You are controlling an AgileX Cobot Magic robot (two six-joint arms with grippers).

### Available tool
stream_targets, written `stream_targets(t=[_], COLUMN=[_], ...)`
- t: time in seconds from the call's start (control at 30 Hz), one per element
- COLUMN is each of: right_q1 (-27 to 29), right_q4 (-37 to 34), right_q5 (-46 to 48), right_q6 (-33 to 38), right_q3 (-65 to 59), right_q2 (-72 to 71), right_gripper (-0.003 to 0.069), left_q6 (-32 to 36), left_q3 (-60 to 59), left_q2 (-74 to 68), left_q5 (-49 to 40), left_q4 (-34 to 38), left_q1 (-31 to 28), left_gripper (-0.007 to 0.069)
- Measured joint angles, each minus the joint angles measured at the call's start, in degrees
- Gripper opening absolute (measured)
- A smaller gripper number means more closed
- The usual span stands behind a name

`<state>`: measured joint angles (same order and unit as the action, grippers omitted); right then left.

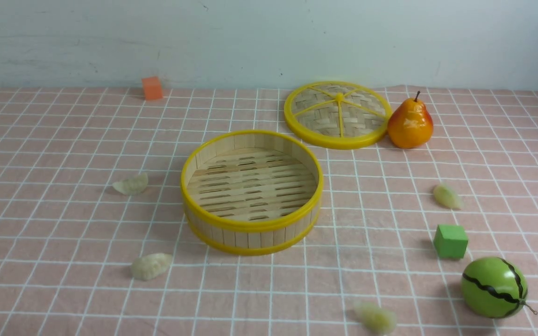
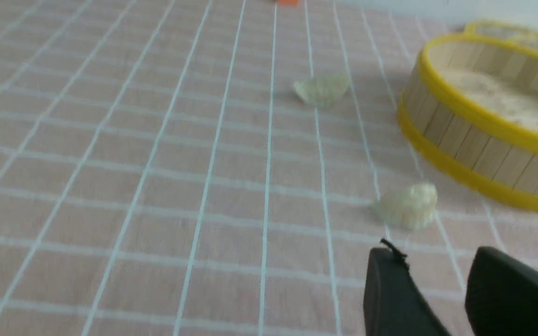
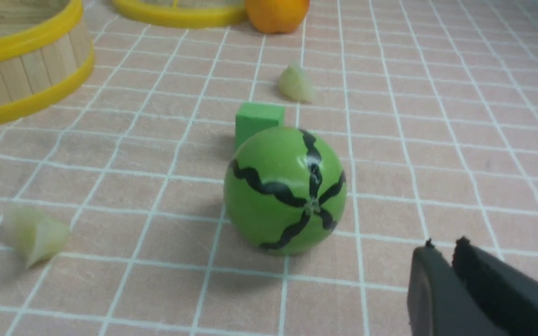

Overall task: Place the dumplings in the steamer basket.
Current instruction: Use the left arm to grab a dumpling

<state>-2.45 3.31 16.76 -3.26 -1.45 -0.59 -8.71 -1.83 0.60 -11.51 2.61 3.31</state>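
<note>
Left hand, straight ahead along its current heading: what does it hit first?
Likely the nearer dumpling, lying just ahead of the open left hand; the steamer basket sits farther on, to one side. Depth is uncertain.

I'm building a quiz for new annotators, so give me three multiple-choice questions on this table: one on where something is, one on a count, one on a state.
1. The lid lies: A on the basket; B beside the pear; C standing on edge.
2. Dumplings on the cloth: A two; B three; C four.
3. The basket is: A empty; B holding one dumpling; C upside down.
Answers: 1 B, the lid lies flat at the back next to the pear. 2 C, two lie left of the basket and two right of it. 3 A, only its bare slatted floor shows.
</note>
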Motion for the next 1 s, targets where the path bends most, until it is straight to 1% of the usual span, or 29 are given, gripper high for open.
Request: stream_targets(t=[0.07,0.1,0.13,0.2,0.27,0.33,0.4,0.43,0.47,0.5,0.53,0.57,0.63,0.67,0.7,0.73,0.77,0.87,0.9,0.93,1.0], right_q1=[0.00,0.00,0.00,0.00,0.00,0.00,0.00,0.00,0.00,0.00,0.00,0.00,0.00,0.00,0.00,0.00,0.00,0.00,0.00,0.00,0.00], right_q4=[0.27,0.27,0.27,0.27,0.07,-0.15,-0.15,-0.15,-0.09,0.04,0.04,0.04,0.29,0.37,2.01,2.25,4.32,6.96,7.22,7.81,7.96], right_q5=[-6.63,-8.89,-13.60,-20.99,-27.85,-37.91,-44.26,-45.19,-46.78,-47.80,-48.18,-48.11,-46.66,-46.66,-43.58,-43.58,-40.41,-34.06,-33.64,-29.54,-27.04], right_q6=[0.00,0.00,0.07,-0.01,-1.03,-4.67,-6.96,-7.18,-7.66,-8.54,-9.57,-10.62,-11.85,-11.85,-12.00,-12.00,-12.00,-12.00,-12.00,-12.00,-12.00], right_q3=[-0.04,-0.04,-0.04,-0.04,-0.04,-0.04,-0.04,-0.04,-0.04,-0.04,-0.04,0.31,2.44,2.44,6.34,6.34,9.88,15.80,16.56,19.36,21.17], right_q2=[0.00,0.00,0.00,0.00,0.00,0.00,0.00,0.00,0.00,0.00,0.07,0.31,2.04,2.33,5.42,5.85,9.54,17.14,18.33,23.27,27.15], right_gripper=[0.0076,0.0077,0.0080,0.0082,0.0085,0.0087,0.0090,0.0091,0.0092,0.0095,0.0095,0.0095,0.0095,0.0095,0.0095,0.0095,0.0095,0.0095,0.0095,0.0095,0.0095], left_q6=[-0.05,-0.05,-0.05,-0.12,-0.12,-0.36,-2.60,-3.42,-5.95,-10.65,-13.60,-16.34,-20.21,-20.21,-21.02,-21.02,-19.79,-15.40,-15.40,-13.55,-13.11], left_q3=[0.00,0.00,0.00,0.00,0.00,0.00,0.00,0.00,0.00,0.07,0.65,1.67,6.64,7.31,14.22,15.01,20.56,30.03,30.03,33.41,34.86], left_q2=[0.00,0.00,0.00,0.00,0.00,0.00,0.00,0.00,0.00,0.00,0.00,0.00,-0.64,-0.82,-3.79,-4.26,-8.50,-17.66,-18.34,-24.12,-29.40], left_q5=[8.80,11.12,15.54,21.63,26.26,31.86,36.10,37.66,40.20,43.73,44.65,44.38,40.72,40.21,34.63,33.93,28.40,20.85,20.48,18.33,17.58], left_q4=[0.00,0.06,0.06,0.06,0.06,0.13,0.19,0.20,0.46,0.82,0.84,0.73,-0.26,-0.41,-2.15,-2.61,-4.41,-7.36,-7.47,-8.12,-8.43], left_q1=[0.00,0.00,0.00,0.00,0.00,0.00,0.00,0.00,0.00,0.00,0.00,0.00,0.00,0.00,0.00,0.00,0.00,0.00,0.00,0.00,0.00], left_gripper=[0.0238,0.0238,0.0238,0.0238,0.0238,0.0238,0.0238,0.0238,0.0238,0.0238,0.0237,0.0234,0.0209,0.0204,0.0156,0.0150,0.0094,-0.0001,-0.0006,-0.0014,-0.0014])
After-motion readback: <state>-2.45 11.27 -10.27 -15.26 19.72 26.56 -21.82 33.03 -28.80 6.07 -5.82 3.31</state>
